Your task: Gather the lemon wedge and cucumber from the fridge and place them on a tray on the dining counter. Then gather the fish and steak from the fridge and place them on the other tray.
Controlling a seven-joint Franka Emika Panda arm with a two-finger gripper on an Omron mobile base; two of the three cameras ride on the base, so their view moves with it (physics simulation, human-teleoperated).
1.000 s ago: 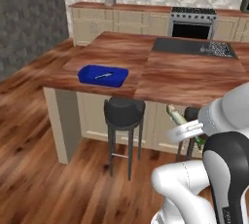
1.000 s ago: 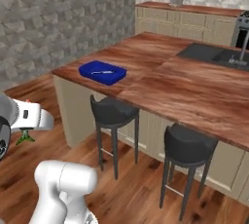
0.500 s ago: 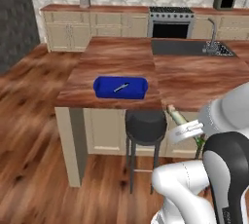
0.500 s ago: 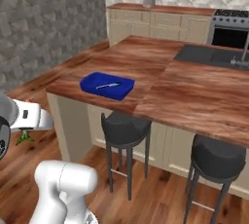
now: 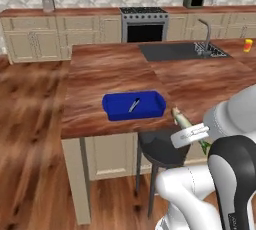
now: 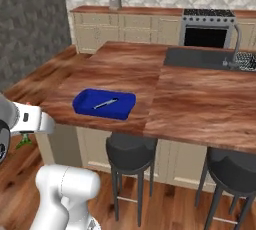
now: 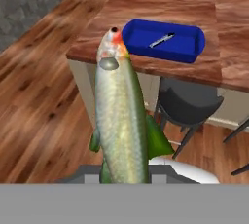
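Hand (image 7: 124, 179) pinching the fish (image 7: 120, 121), held out w/ its head pointing toward the table (image 5: 105, 74); the fish's head (image 5: 180, 118) also pokes out past the arm in left base view, off the table's near edge. Table top is reddish-brown wood, beige sides, w/ a dark sink (image 5: 175, 51) inset at the far end. Blue tray (image 5: 134, 105) sits near the table's front edge, a small silvery item (image 5: 134, 105) inside it. Dark round stools (image 6: 131, 151) tucked under the near edge. Floor is wood planks. Back wall: beige cabinets, stove (image 5: 144, 24), patterned tile; dark grey wall on the left in right base view.
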